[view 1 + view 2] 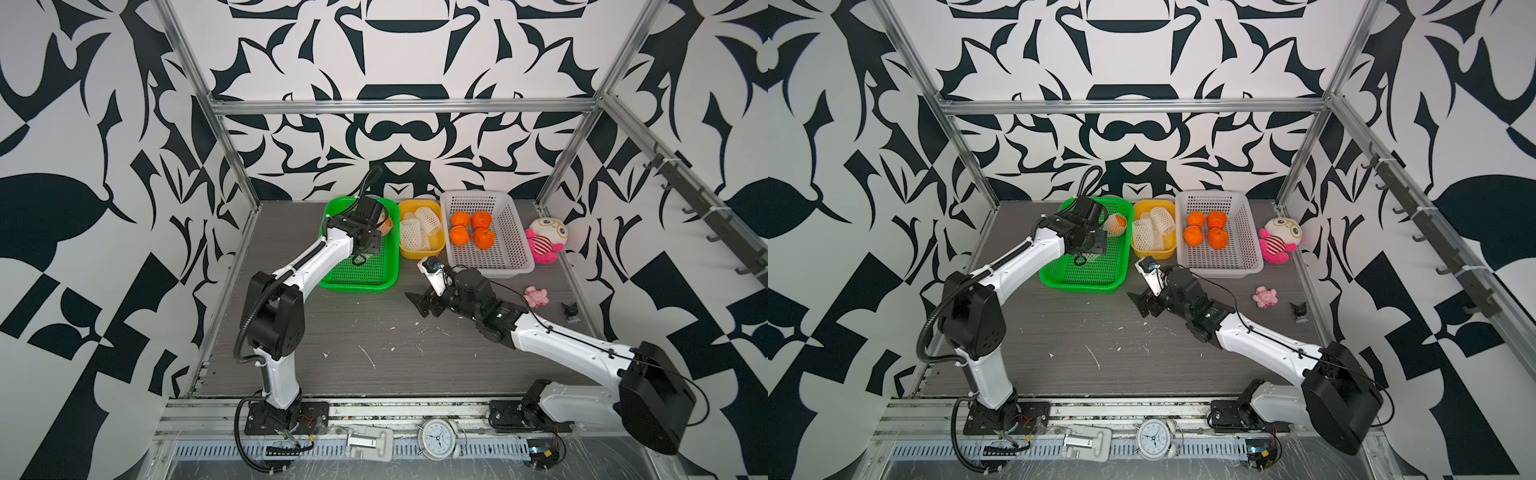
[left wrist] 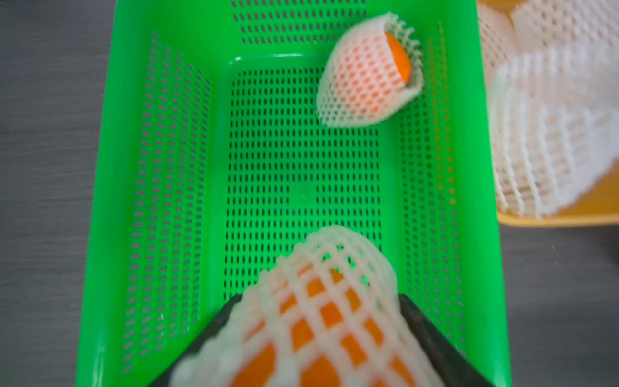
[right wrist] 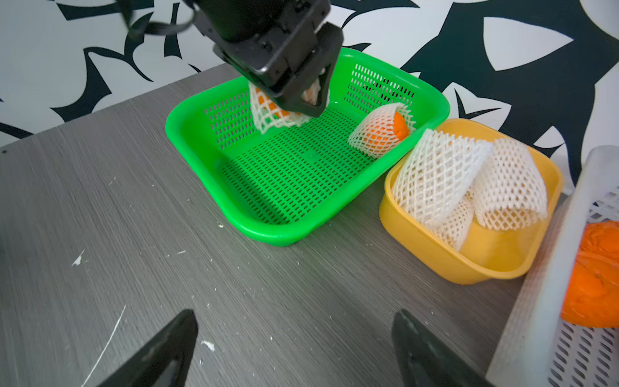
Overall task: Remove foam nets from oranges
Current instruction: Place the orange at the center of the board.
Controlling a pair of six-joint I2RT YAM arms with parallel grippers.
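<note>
1. Done: four bare oranges [image 1: 482,219] sit together in the white basket [image 1: 511,253]. Loose foam nets [image 3: 438,174] are piled in the yellow tub [image 3: 469,271]. At least three show, and a fourth may be hidden among them.
2. In hand: the left claw [image 3: 310,97] is clamped on a fifth orange [image 2: 315,321] through its net [image 2: 338,248], holding it clear of the floor of the green basket [image 3: 268,231]. The net's loose end hangs slack past the fruit.
3. Waiting: the right claw [image 3: 294,318] has its jaws wide apart and grips nothing. It hovers over the bare tabletop [image 1: 374,353] in front of the tub, pointed toward the green basket.
4. Left: a sixth orange [image 3: 400,129] lies wrapped in the green basket's far corner beside the tub, with one end of the fruit poking out.
5. Judgement: about two thirds through, with four stripped, one lifted but not yet stripped, and one untouched. The slack end of the held net looks like the natural place for the free claw to pinch.
</note>
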